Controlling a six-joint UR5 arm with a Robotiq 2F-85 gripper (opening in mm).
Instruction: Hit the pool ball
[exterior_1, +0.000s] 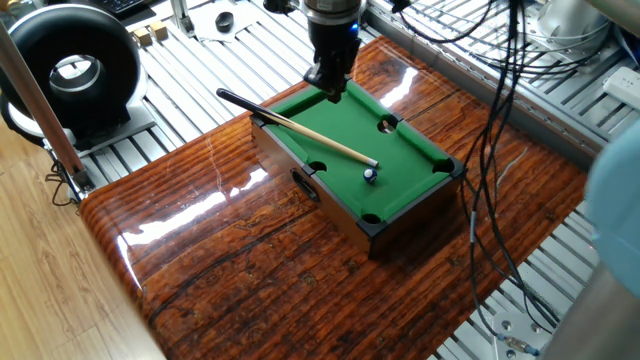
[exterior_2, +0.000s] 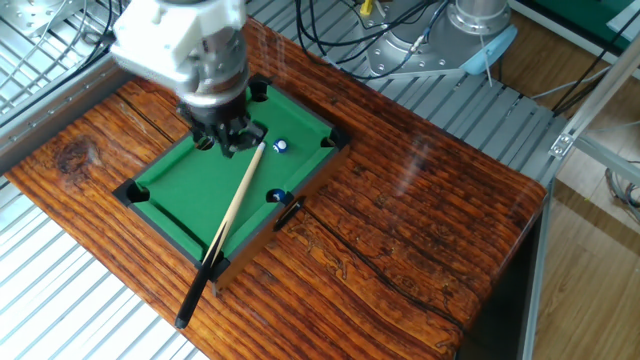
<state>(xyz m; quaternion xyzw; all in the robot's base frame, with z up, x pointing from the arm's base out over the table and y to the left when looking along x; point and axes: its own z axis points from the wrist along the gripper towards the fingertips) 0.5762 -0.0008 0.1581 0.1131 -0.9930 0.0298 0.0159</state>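
Looking at the setup, the layout pretty much explains itself: a mini pool table (exterior_1: 400, 190) sits on the glossy wooden counter (exterior_1: 230, 270), and a thin wooden cue (exterior_1: 310, 135) lies diagonally across the green felt with its dark butt end poking out past one corner, so there's a handle sticking out in free air where something could grab it without bumping the rails. The pale tip ends just beside the pool ball (exterior_1: 369, 174), which sits on the felt near the middle pocket on one long side, so my guess is the cue is pre-aimed and only needs a shove along its length. In the other fixed view the pool ball (exterior_2: 281, 146) shows up as a small blue and white dot just past the cue (exterior_2: 232, 208) tip. The pincer (exterior_1: 327, 88) hangs over the far end of the felt, holding nothing as far as I can see, fingers pointing down; whether they're spread or closed I honestly can't tell, since it's motion-blurred in the other view (exterior_2: 228, 143). It isn't touching the cue from what I can make out, so I'd say the hit hasn't started yet.
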